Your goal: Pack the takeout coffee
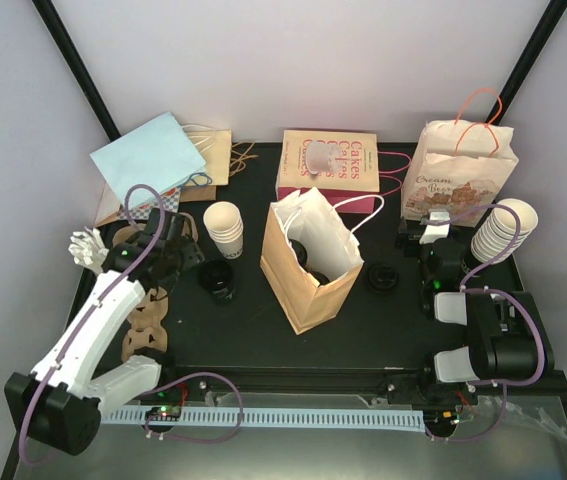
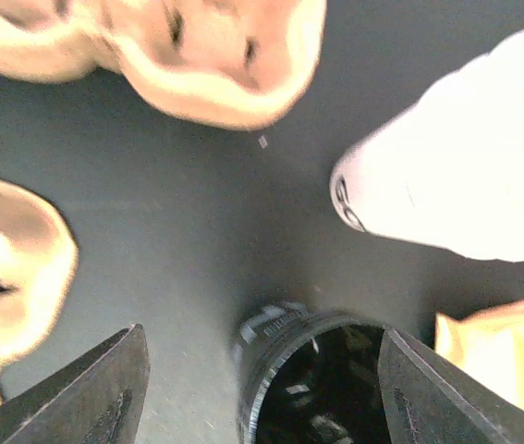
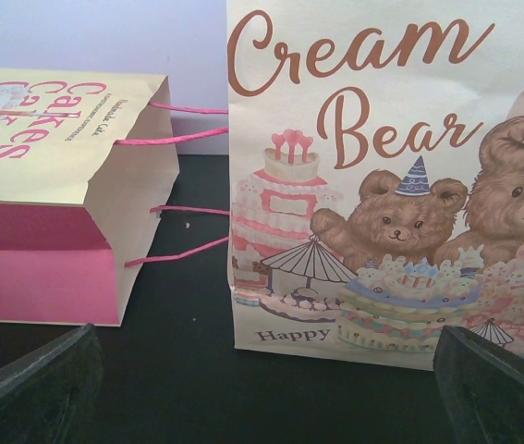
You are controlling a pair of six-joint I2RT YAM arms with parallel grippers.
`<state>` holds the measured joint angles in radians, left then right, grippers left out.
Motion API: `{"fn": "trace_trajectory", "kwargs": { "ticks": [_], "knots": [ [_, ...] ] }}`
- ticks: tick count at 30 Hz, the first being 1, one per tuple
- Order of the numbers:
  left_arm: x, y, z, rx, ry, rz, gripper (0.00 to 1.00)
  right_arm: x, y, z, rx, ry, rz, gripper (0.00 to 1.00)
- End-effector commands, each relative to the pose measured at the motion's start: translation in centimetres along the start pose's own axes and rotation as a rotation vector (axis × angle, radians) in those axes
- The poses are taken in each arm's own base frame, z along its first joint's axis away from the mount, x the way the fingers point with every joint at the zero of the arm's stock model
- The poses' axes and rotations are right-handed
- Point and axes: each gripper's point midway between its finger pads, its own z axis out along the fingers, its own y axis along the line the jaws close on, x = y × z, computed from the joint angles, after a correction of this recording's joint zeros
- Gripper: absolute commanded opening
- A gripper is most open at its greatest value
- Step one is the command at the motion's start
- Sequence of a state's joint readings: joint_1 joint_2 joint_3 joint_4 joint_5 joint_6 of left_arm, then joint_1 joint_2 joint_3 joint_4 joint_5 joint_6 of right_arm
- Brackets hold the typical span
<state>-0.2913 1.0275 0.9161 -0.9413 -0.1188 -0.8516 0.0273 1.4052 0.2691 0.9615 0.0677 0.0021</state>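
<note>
Black table (image 1: pixel 263 345), left jaws parted in the air near black cup (image 2: pixel 312 384), right jaws wide facing bear bag (image 3: pixel 382 185)

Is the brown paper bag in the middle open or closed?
Open: the brown paper bag stands upright, its mouth spread wide, interior visible from above.

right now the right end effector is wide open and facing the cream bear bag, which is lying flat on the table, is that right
Not quite. The Cream Bear bag is standing upright, not lying flat: the right wrist view shows its printed front vertical, with its bottom edge down. The rest holds: the right end effector is wide open and facing it.
</note>
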Motion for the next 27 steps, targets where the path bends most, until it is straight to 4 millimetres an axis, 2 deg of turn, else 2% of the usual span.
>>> {"fn": "trace_trajectory", "kwargs": {
  "ticks": [1, 3, 5, 7, 8, 11, 15, 19, 24, 27],
  "knots": [
    [-4.7, 3.4, -3.4, -0.155, -0.254, 0.068, 0.72, -2.1, -0.2, 0.2, 0.006, -0.072, 0.011, 1.00],
    [-6.3, 4.3, -3.7, -0.176, -0.328, 0.086, 0.75, -2.1, -0.2, 0.2, 0.005, -0.072, 0.011, 1.00],
    [-8.2, 5.0, -2.9, -0.160, -0.384, 0.085, 0.81, -2.1, -0.2, 0.2, 0.005, -0.072, 0.011, 1.00],
    [-9.5, 5.4, -1.5, -0.117, -0.409, 0.074, 0.96, -2.1, -0.2, 0.2, 0.005, -0.072, 0.011, 1.00],
    [-9.9, 5.5, -0.5, -0.089, -0.412, 0.070, 0.98, -2.1, -0.2, 0.2, 0.006, -0.072, 0.011, 1.00],
    [-11.1, 5.6, 1.3, -0.049, -0.486, 0.098, 0.99, -2.1, -0.2, 0.2, 0.006, -0.071, 0.012, 1.00],
    [-12.4, 4.8, 2.0, 0.005, -0.647, 0.197, 0.98, -2.2, -0.2, 0.2, 0.006, -0.074, 0.011, 1.00],
    [-12.5, 4.8, 2.2, 0.030, -0.752, 0.243, 0.98, -2.1, -0.2, 0.2, 0.005, -0.071, 0.012, 1.00],
    [-10.9, 2.1, 2.3, 0.220, -0.828, 0.373, 0.98, -2.1, -0.2, 0.2, 0.006, -0.071, 0.012, 1.00],
    [-10.4, 2.5, 2.9, 0.239, -0.852, 0.359, 0.99, -2.1, -0.3, 0.2, 0.006, -0.073, 0.011, 1.00]
  ]
}}
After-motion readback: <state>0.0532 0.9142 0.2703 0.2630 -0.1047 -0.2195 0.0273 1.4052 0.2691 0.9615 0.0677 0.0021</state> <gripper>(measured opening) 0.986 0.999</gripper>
